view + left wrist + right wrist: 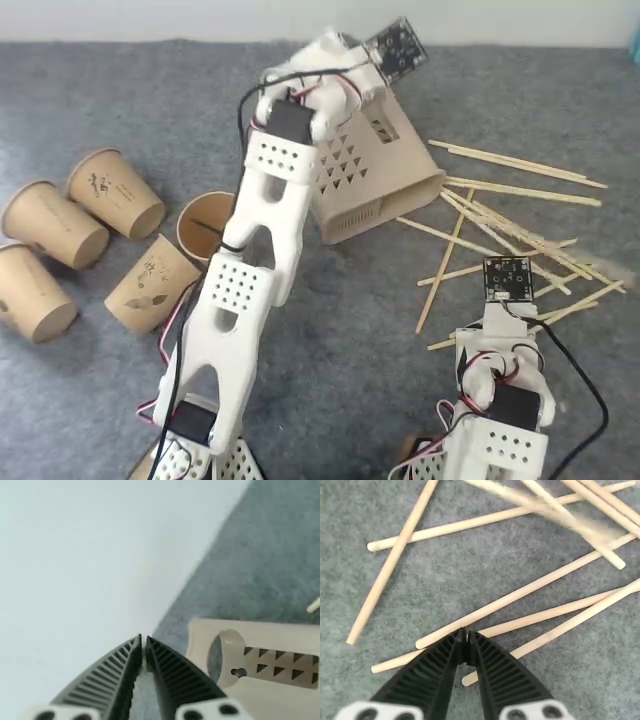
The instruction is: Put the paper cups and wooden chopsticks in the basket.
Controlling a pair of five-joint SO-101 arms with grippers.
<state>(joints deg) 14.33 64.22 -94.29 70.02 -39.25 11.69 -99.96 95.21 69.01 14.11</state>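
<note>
Seemingly little is done yet. The left gripper, jaws pressed together and empty, hangs above the tipped basket at 12 o'clock. The right gripper, likewise closed, sits over wooden chopsticks strewn at 3 o'clock, mostly lying 9-to-3. Paper cups lie sideways at 9 o'clock, outside the basket.

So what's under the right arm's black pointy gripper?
Pale wooden chopsticks lie crisscrossed on the grey carpet under the shut black right gripper. Its ridged fingers hide parts of some sticks.
</note>
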